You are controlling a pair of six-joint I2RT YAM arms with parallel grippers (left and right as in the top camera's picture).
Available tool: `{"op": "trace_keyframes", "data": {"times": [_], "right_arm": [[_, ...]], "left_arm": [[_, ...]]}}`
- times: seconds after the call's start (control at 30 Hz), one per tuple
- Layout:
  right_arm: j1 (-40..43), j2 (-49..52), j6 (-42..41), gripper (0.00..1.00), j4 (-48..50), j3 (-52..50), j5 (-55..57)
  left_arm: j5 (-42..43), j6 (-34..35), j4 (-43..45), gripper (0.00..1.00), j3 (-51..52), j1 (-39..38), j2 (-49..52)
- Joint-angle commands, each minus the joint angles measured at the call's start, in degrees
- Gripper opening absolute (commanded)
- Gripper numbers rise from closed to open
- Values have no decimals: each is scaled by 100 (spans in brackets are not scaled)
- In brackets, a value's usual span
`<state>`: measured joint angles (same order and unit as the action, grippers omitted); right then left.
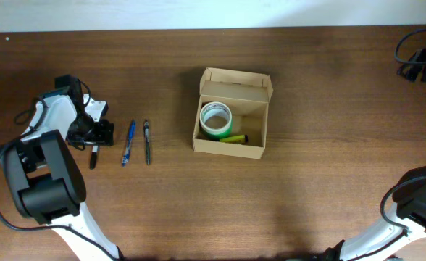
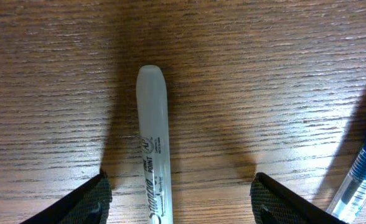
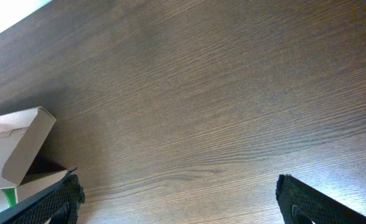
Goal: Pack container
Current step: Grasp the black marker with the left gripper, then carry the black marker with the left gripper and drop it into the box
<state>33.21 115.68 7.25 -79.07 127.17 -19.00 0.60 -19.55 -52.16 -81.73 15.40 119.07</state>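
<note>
The tan cardboard container (image 1: 231,114) stands open at the table's middle, flap lid raised at the back. Inside lie a green-and-white tape roll (image 1: 216,118) and a yellow marker (image 1: 234,138). Its flap also shows in the right wrist view (image 3: 12,149). My left gripper (image 2: 180,199) is open, low over the table, its fingers either side of a black Sharpie marker (image 2: 154,155) without touching it. In the overhead view that marker (image 1: 94,155) lies left of a blue pen (image 1: 128,142) and a dark pen (image 1: 147,141). My right gripper (image 3: 180,202) is open and empty above bare wood.
The blue pen (image 2: 363,174) lies just right of my left gripper's right finger. Black cables (image 1: 419,61) sit at the far right edge. The right arm's base (image 1: 416,203) is at the lower right corner.
</note>
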Motion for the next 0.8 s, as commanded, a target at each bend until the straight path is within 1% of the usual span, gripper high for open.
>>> {"op": "trace_keyframes", "data": {"times": [0.0,0.03,0.07,0.1,0.13,0.17,0.2,0.23,0.4,0.5,0.57,0.67,0.77], "right_arm": [[-20,-11,-48,99,0,0,-72],[-20,-11,-48,99,0,0,-72],[-20,-11,-48,99,2,0,-72],[-20,-11,-48,99,0,0,-72],[-20,-11,-48,99,0,0,-72],[-20,-11,-48,99,0,0,-72],[-20,-11,-48,99,0,0,-72],[-17,-11,-48,99,0,0,-72],[-20,-11,-48,99,0,0,-72],[-20,-11,-48,99,0,0,-72],[-20,-11,-48,99,0,0,-72],[-20,-11,-48,99,0,0,-72],[-20,-11,-48,99,0,0,-72]], "left_arm": [[96,92,-52,72,13,15,450],[66,122,-52,69,13,15,470],[-61,271,-35,56,13,15,505],[-90,308,-35,46,13,15,509],[-103,328,-35,24,13,15,511],[-101,328,-35,14,13,15,511],[-101,328,-35,5,13,15,511],[-101,328,-35,2,13,15,511],[-74,424,-94,2,-66,11,511],[155,496,-525,2,-494,-17,509],[337,494,-970,2,-1036,-55,509],[654,439,-1766,2,-2181,-164,509],[1215,-44,-2503,2,-3611,-367,509]]}}
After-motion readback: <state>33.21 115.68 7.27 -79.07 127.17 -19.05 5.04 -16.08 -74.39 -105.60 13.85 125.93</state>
